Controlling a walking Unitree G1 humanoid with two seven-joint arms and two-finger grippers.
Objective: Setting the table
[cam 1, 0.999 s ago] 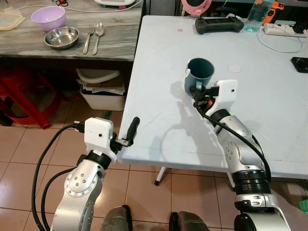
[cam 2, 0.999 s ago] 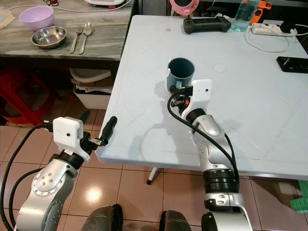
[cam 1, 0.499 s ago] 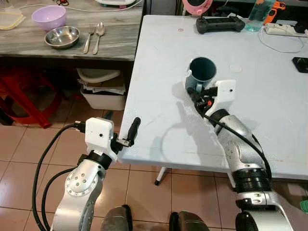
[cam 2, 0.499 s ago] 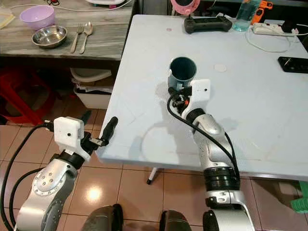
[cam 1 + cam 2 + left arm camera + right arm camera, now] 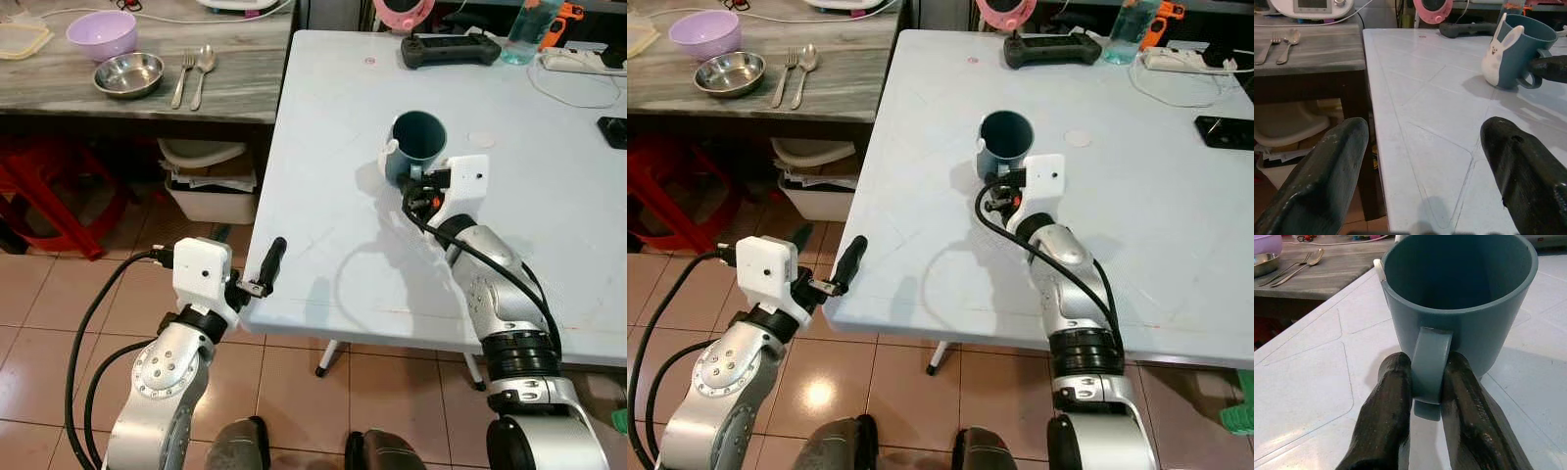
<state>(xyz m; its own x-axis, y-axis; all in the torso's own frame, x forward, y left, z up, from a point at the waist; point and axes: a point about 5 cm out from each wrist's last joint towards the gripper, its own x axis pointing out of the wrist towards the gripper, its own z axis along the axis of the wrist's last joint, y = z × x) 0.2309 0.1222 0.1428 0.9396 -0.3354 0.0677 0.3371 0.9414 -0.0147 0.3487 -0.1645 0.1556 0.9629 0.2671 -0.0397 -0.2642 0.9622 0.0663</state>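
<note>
On the far left, a grey wooden side surface (image 5: 137, 93) carries a purple bowl (image 5: 100, 33), a steel bowl (image 5: 128, 74), a fork (image 5: 182, 78) and a spoon (image 5: 202, 71). Beneath it sit a red stool (image 5: 44, 196) and a white storage box (image 5: 211, 186) on the tiled floor.

The left pincer (image 5: 266, 269) hovers at the near left corner of the white surface (image 5: 323, 166), its two black fingers (image 5: 1327, 171) spread wide and released, holding nothing.

Further right, near the middle of the white surface, is a blue mug (image 5: 415, 147), upright and empty, with a white rabbit figure on its left side. The right pincer (image 5: 1427, 396) is clenched on the mug's handle (image 5: 1429, 364), one finger pressed on each side of it, grasping the mug from the near side. The mug's base is a little above the white surface.

On the far side of the white surface lie a black controller (image 5: 450, 49), a clear bottle (image 5: 525, 29), a white power strip (image 5: 578, 61) with its cable, and a black phone (image 5: 613, 129) at the right edge.

The step in hand looks like placing the mug as part of the table setting. To do it well, the right pincer should keep its squeeze square on the handle so the mug cannot swing, keep the rim level, settle the base flat before letting go, then draw straight back toward the near edge without snagging the handle.
</note>
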